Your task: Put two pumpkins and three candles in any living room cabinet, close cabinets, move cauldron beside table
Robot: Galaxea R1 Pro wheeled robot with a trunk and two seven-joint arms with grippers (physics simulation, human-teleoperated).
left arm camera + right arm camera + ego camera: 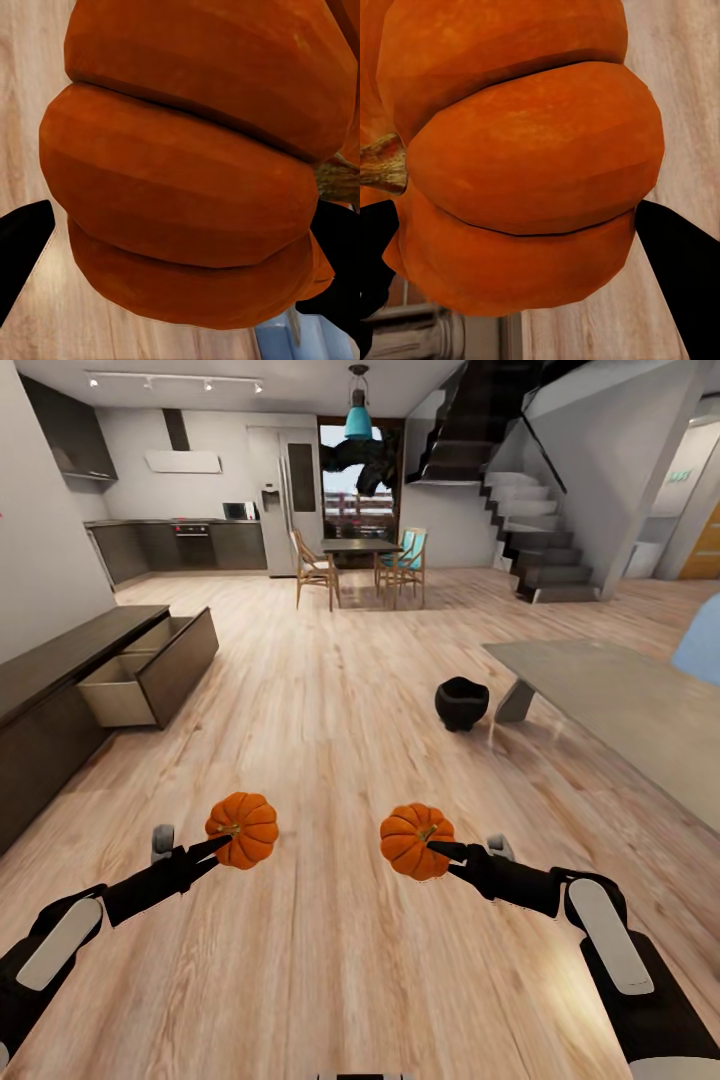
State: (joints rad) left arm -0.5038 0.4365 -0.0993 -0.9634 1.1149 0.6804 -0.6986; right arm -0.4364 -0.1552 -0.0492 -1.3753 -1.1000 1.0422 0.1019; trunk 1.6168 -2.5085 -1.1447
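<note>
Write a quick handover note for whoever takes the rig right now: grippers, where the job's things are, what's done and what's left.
Left gripper: shut on the left pumpkin, held above the floor.
Right gripper: shut on the right pumpkin, also held up.
Cabinet: ahead on the left, one drawer pulled open, inside looks empty.
Cauldron: on the floor beside the table, near its leg.
Done: both pumpkins picked up; cauldron looks placed.
Left: put both pumpkins in the drawer, find and stow three candles, close every drawer.
</note>
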